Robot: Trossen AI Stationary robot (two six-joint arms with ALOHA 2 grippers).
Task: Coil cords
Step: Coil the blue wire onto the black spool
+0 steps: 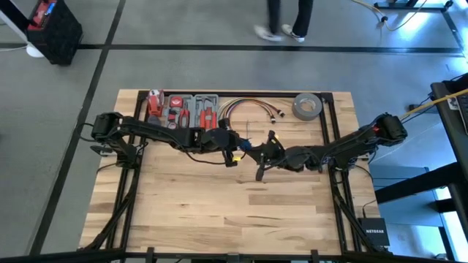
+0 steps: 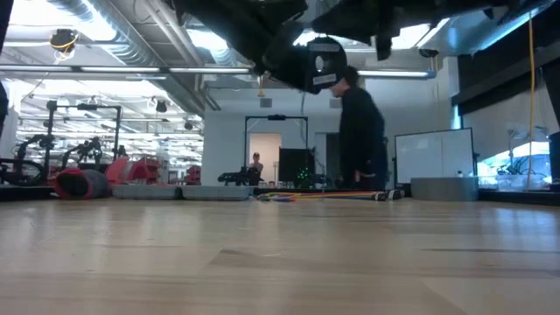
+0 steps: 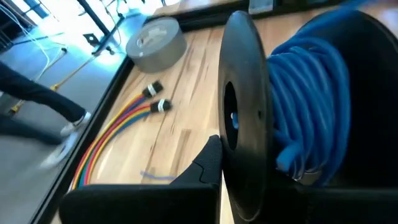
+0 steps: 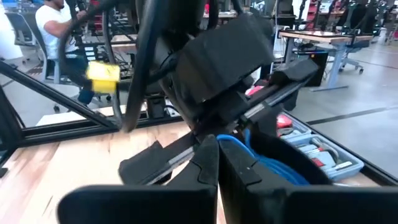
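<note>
A blue cord (image 3: 305, 106) is wound in a thick coil beside a round black disc (image 3: 242, 93). Disc and coil hang high above the wooden table (image 1: 219, 212) near its middle, and the disc (image 2: 324, 66) shows under the dark arms in the low view. My left gripper (image 3: 221, 149) reaches in from the left and is shut at the disc. My right gripper (image 4: 217, 165) comes level from the right, fingers shut. The blue cord (image 4: 273, 168) runs just behind those fingers. The two grippers meet tip to tip (image 1: 246, 148). My left gripper has the disc's lower rim (image 3: 239, 199) at its fingers; one finger (image 3: 208, 162) lies against the disc's face, and the disc and coil hide the other. It reaches in from the table's left, slanting down. The disc stands on edge, clear of the table. My right gripper is shut beside the blue coil, but its own fingers cover the spot, so I cannot tell whether it touches the cord.
Along the far edge stand a grey tool case (image 1: 183, 109) with red tools, a bundle of red, yellow and blue cables (image 1: 245, 109) with plug ends, and a grey tape roll (image 1: 307, 107). A person walks beyond the far edge. The near half of the table is bare wood.
</note>
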